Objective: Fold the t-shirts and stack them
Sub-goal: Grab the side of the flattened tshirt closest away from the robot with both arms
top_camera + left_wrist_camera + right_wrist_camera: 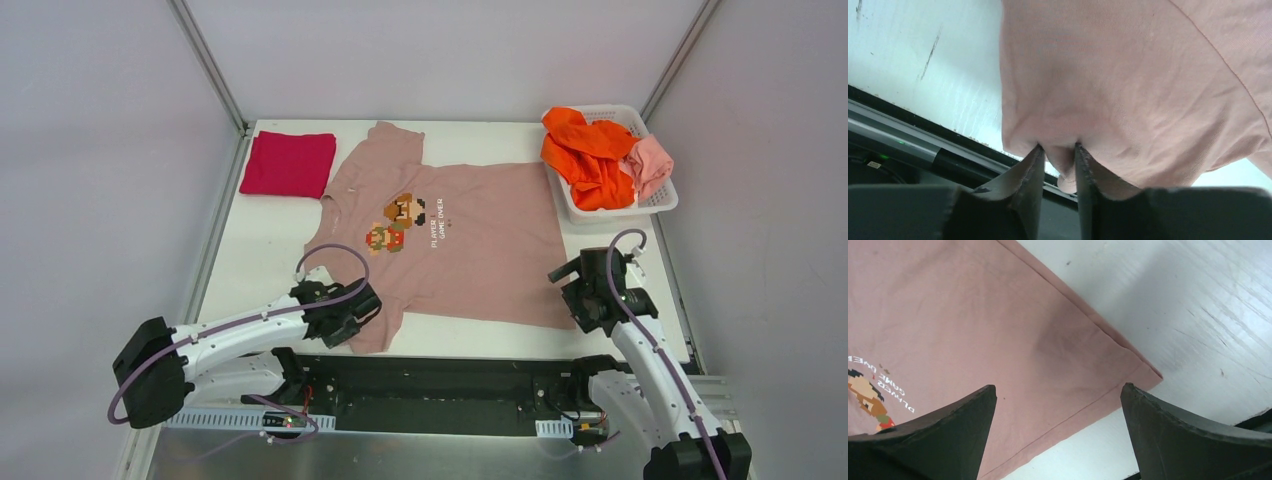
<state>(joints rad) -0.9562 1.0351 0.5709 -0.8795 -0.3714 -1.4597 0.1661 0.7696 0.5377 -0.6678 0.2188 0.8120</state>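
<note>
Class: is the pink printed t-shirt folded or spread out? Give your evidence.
Spread: the pink t-shirt lies flat, print up, sleeves out; the left gripper pinches its near sleeve.

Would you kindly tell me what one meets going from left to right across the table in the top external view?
Folded crimson t-shirt → dusty-pink t-shirt spread flat → orange t-shirt → salmon-pink t-shirt, the last two in the white basket.

From high behind the near edge we look down on the whole table (262,250). Our left wrist camera sits right behind the left gripper (1058,148), pressed close to the near sleeve of the dusty-pink t-shirt (480,250). Our right wrist camera looks past the right gripper (1058,386) at its near hem corner; the top view shares both
</note>
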